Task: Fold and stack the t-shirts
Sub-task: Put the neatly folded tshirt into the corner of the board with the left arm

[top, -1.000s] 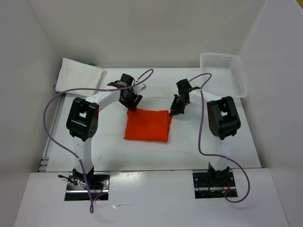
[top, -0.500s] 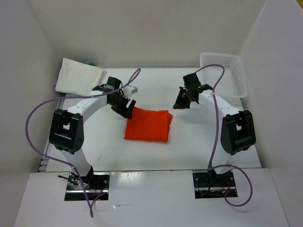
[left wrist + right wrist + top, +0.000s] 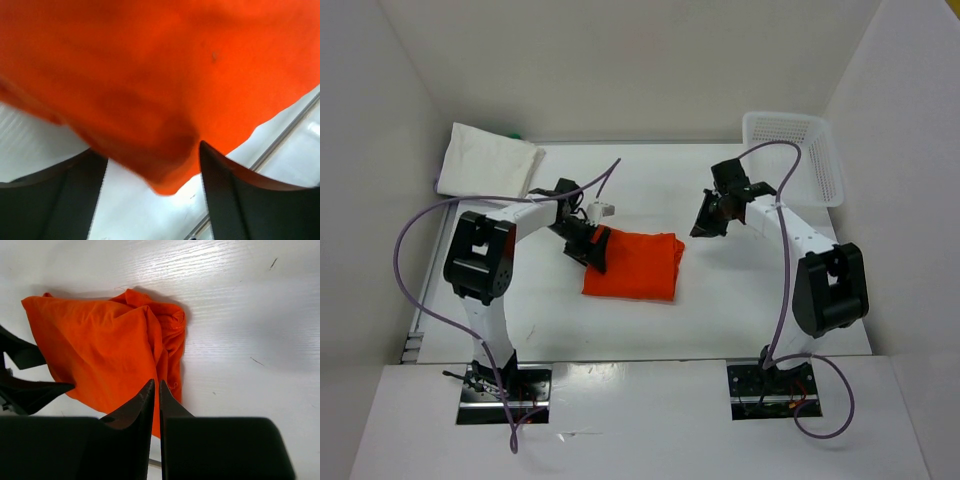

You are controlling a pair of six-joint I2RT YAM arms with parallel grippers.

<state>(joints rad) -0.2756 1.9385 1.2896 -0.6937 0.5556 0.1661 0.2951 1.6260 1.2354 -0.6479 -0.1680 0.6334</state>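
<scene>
The table [image 3: 740, 300] fills most of my view, with the basket [image 3: 790, 150] at its far right corner. The white shirt [image 3: 485, 160] lies folded at the far left (a sliver of green shows at its far edge). The orange shirt [image 3: 635, 265] sits folded near the middle, well apart from that pile.

My left gripper [image 3: 592, 248] is at the orange shirt's left edge, jaws wide, with a corner of cloth loose between the fingers [image 3: 225, 190]. My right gripper [image 3: 705, 222] hangs just beyond the shirt's far right corner, jaws all but closed and empty.

My worry is that closing the left gripper on only the top layer will spill the fold open on lifting. The right edge already looks bunched.
</scene>
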